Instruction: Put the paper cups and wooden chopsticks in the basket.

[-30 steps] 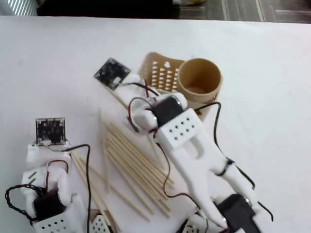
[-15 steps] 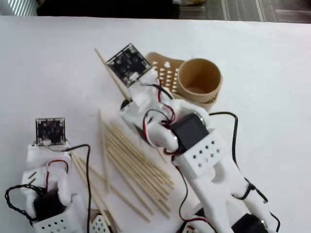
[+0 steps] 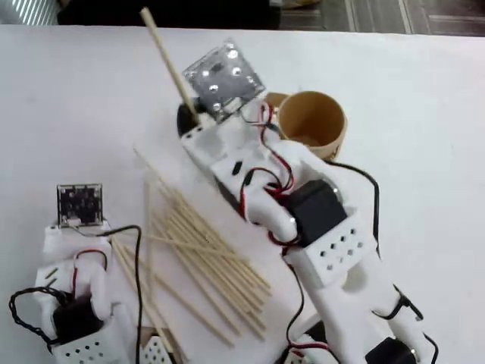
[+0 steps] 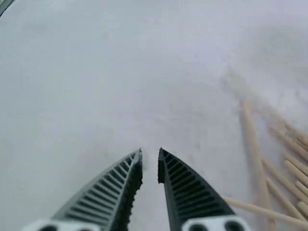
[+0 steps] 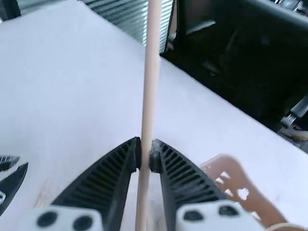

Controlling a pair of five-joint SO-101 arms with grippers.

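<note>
- Right pincer (image 3: 195,120) of mine, seen from the high view, is clamped on one wooden chopstick (image 3: 163,49) near its lower end. The long free end slants up and away over the table (image 3: 76,91).
- The same view shows the chopstick pile (image 3: 204,258) lying loose between my two arms. The paper cup (image 3: 311,125) stands upright just beyond my right arm. That arm covers nearly all of the basket (image 3: 274,98), so I cannot tell whether the cup sits inside it or only against it.
- From the left wrist view, my left pincer (image 4: 150,159) hangs low over bare table, its jaws a slim gap apart and holding nothing. A few loose sticks (image 4: 269,163) lie off to one side, cut off at the edge.
- From the right wrist view, my right pincer (image 5: 145,159) bites the chopstick (image 5: 151,72) between its toothed jaws. A corner of the basket (image 5: 231,183) shows nearby, and the stick's lower end is hidden.
- I judge the stick light, stiff and smooth. Held this near one end it may swivel in the jaws, so a hold nearer the middle would carry it more steadily.
</note>
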